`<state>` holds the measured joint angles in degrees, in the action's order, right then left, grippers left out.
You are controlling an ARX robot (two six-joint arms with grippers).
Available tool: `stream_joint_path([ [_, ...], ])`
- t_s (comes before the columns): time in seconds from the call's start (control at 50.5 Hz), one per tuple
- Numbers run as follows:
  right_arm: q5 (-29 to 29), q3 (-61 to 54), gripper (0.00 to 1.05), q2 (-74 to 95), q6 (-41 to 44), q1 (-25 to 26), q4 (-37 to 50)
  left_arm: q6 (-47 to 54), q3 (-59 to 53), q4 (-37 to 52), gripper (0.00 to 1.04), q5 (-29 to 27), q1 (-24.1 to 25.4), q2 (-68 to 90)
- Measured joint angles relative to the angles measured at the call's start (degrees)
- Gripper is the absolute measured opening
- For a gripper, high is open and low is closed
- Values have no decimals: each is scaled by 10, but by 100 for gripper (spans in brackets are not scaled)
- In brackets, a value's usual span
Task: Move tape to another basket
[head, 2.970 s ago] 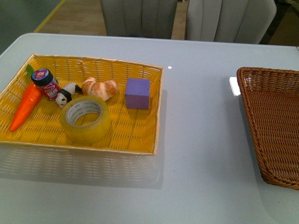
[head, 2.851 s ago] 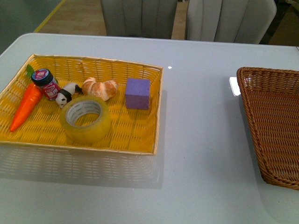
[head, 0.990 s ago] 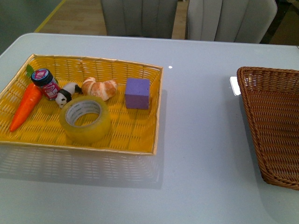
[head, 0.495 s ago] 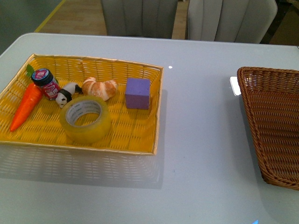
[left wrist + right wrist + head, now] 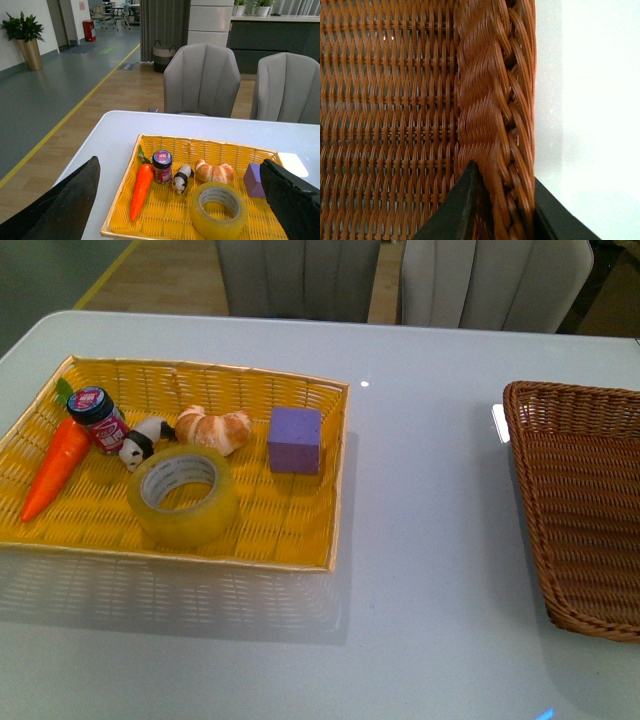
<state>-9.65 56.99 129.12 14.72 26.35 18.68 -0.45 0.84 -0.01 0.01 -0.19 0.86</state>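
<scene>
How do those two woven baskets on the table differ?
The yellow basket is bright and holds the tape, carrot, cube and other items; the brown basket is dark, and nothing shows in its visible part. The yellow basket has thin, low sides; the brown basket has a thick braided rim. Both are woven rectangular trays.

Yellowish translucent packing-tape roll [image 5: 218,210] flat in bright yellow woven tray [image 5: 119,221], alongside purple cube [image 5: 254,180], croissant [image 5: 214,172], toy panda [image 5: 181,179], red-labelled jar [image 5: 162,167], orange toy carrot [image 5: 141,191]. Left gripper [image 5: 180,162] black fingers [image 5: 67,205] spread wide.

Yellowish tape [image 5: 190,520] flat, hole up, in yellow tray [image 5: 290,515]; brown wicker basket [image 5: 590,500] well apart, probably rectangular.
</scene>
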Motion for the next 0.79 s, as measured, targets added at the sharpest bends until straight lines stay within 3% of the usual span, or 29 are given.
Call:
stream_joint_path([
  [0.119, -17, -18, 6, -13, -27, -15, 2, 0, 0, 0, 96, 0, 0, 0],
  [0.238, -24, -43, 5, -31, -57, -50, 16, 0, 0, 0, 96, 0, 0, 0],
  [0.495, -16, -74, 5, -38, -110, -158, 46, 0, 0, 0, 96, 0, 0, 0],
  [0.713, -9, -89, 5, -38, -155, -200, 65, 0, 0, 0, 96, 0, 0, 0],
  [0.792, -9, -96, 19, -38, -156, -200, 78, 0, 0, 0, 96, 0, 0, 0],
])
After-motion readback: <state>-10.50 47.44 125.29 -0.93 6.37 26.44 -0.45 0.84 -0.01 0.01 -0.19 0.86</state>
